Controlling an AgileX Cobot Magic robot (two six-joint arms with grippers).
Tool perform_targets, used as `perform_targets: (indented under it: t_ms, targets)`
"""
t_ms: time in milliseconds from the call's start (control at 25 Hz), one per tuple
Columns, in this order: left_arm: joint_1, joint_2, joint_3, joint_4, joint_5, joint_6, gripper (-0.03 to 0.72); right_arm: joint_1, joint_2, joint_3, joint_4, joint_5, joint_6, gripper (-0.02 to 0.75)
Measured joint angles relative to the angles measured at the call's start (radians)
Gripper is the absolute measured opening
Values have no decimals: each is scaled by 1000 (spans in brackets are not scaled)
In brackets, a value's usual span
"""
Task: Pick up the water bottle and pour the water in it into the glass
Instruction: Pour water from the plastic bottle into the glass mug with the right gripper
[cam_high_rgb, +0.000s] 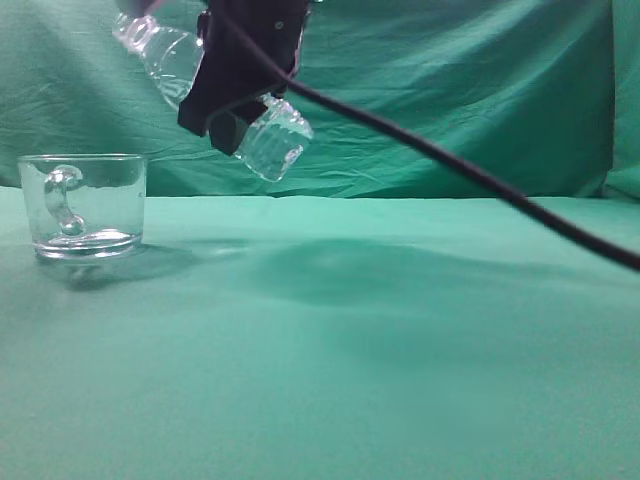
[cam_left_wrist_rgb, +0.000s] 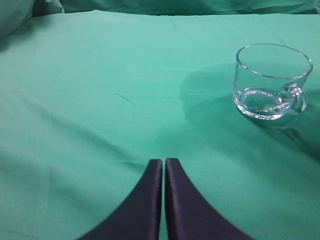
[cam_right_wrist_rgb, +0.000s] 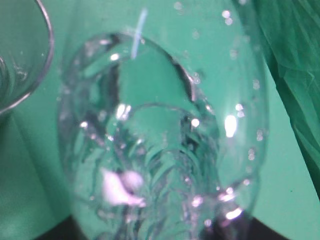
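The water bottle is a clear ribbed plastic bottle held in the air, tilted with its neck up and to the left and its base lower at the right. My right gripper is shut on its middle. The bottle fills the right wrist view, with water glints and droplets inside. The glass, a short clear mug with a curved handle, stands upright on the green cloth, below and left of the bottle. It shows in the left wrist view and its rim in the right wrist view. My left gripper is shut and empty.
A green cloth covers the table, with a green backdrop behind. A black cable runs from the right arm down to the right edge.
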Motion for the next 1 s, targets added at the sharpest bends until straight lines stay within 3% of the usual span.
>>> perform_targets:
  t_ms: [240, 600, 1000]
  targets:
    - [0, 0, 0, 0, 0, 0, 0, 2, 25, -10, -99, 27, -28, 303]
    - [0, 0, 0, 0, 0, 0, 0, 26, 25, -10, -393, 58, -31, 303]
    - [0, 0, 0, 0, 0, 0, 0, 33, 25, -10, -424, 59, -31, 303]
